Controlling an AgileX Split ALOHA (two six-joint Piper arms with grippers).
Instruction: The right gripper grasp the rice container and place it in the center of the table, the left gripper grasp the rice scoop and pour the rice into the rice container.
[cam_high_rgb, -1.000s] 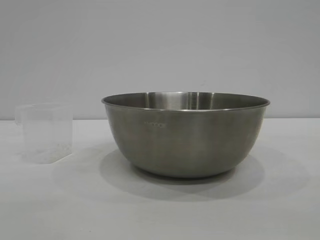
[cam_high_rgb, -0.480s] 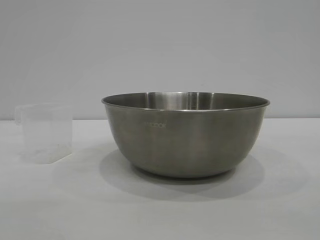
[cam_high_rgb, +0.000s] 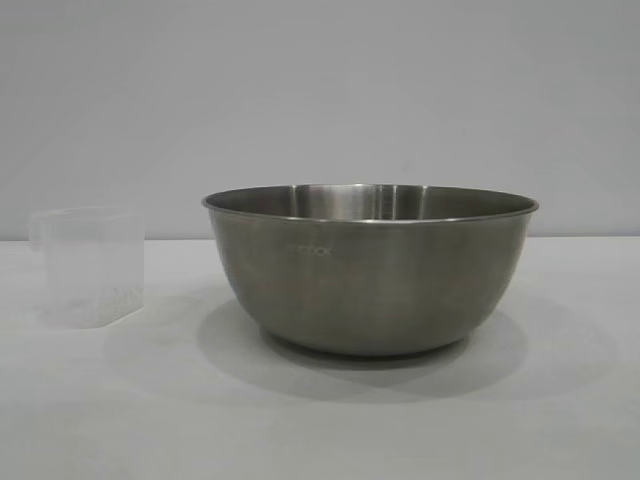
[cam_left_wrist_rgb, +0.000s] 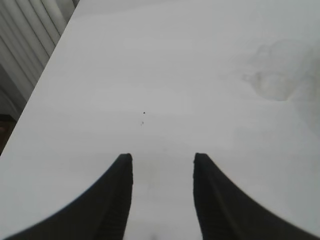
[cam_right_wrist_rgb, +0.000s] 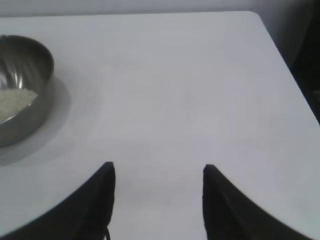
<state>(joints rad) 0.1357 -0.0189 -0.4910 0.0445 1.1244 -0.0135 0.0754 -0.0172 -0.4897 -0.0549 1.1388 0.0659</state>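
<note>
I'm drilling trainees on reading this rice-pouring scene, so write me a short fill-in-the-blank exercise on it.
1. The rice lies inside the ____.
2. The rice scoop stands on the table, ____ from the rice container.
3. The left gripper and the right gripper are both ____, holding nothing.

Missing words: rice container; apart; open

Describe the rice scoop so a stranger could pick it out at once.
On the white table, find the big steel rice container. Standing apart at its left in the exterior view is the rice scoop: a small translucent plastic cup, far smaller than the bowl.
</note>
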